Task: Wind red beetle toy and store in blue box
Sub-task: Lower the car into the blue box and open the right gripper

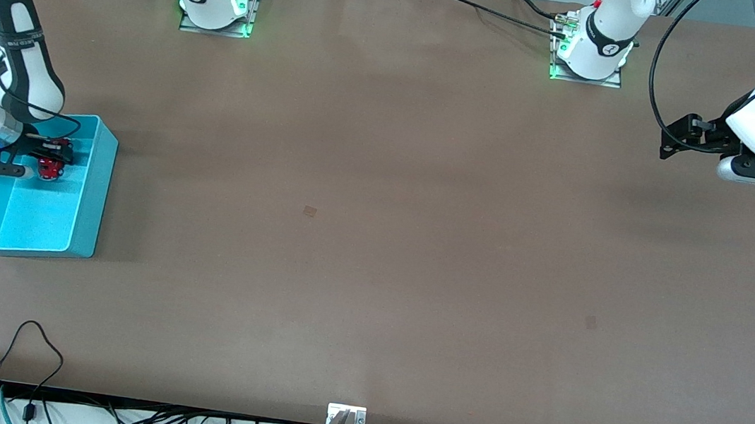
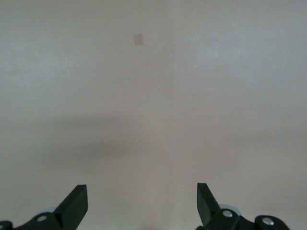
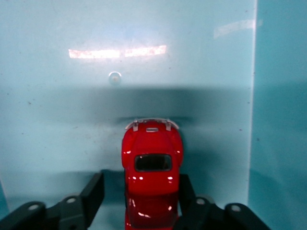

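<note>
At the right arm's end of the desk, about midway between the arm bases and the edge nearer the front camera, stands the blue box (image 1: 88,207). The right gripper (image 1: 45,163) is down inside it, over the half of the box farther from the front camera. The red beetle toy (image 3: 152,172) sits between its fingers (image 3: 93,191); the right wrist view shows one finger against the car's flank and the other standing off with a gap, so the jaws look parted and the toy appears to rest on the box floor, though contact with the floor cannot be confirmed.

Judging from this, the storing step is in hand and nearly finished: the car is already in the box. The next move calls for a straight lift of the right gripper, clear of the car and the tall thin walls, without dragging the toy along.

Toward the left arm's end, near the desk's corner by the bases, the left gripper (image 2: 142,203) waits over bare tabletop, fingers spread wide and holding nothing.
</note>
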You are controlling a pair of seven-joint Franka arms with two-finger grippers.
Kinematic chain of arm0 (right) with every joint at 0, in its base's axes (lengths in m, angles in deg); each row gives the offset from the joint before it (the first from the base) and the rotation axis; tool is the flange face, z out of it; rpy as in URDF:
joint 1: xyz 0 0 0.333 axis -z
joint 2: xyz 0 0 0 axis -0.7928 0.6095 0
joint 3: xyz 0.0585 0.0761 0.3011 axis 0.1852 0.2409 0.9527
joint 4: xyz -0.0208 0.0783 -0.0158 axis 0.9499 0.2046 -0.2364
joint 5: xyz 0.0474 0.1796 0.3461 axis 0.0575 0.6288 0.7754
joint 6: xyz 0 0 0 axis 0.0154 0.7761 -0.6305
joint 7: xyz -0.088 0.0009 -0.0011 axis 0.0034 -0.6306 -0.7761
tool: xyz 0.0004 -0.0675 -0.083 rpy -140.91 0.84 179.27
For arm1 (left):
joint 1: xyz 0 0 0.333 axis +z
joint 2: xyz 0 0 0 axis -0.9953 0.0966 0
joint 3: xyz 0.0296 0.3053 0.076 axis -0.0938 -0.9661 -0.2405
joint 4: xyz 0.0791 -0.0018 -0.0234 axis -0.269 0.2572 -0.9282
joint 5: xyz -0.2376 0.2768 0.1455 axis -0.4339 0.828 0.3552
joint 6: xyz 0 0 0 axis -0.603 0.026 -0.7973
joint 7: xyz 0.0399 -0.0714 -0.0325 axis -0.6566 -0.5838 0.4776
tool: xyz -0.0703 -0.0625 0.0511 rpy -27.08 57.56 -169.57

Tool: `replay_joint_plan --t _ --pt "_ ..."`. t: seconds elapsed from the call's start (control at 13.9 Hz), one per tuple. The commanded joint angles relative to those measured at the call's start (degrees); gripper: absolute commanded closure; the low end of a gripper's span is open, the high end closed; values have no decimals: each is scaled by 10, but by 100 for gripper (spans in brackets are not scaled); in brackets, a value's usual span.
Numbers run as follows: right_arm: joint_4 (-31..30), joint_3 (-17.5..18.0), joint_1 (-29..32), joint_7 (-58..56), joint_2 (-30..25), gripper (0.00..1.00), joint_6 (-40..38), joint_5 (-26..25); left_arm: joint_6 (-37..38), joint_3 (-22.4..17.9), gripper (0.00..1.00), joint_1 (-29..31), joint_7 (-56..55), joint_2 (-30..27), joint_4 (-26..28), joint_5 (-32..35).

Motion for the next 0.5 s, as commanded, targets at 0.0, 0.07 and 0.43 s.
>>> replay_joint_plan --t 0.0,0.07,0.43 --pt "0 5 5 2 -5 0 3 8 6 3 0 0 -1 1 -9 11" --pt "2 6 5 1 -12 0 1 7 6 3 0 0 -1 2 -9 12" --pt "17 23 10 0 -136 0 -130 7 6 3 0 0 -1 2 -9 11"
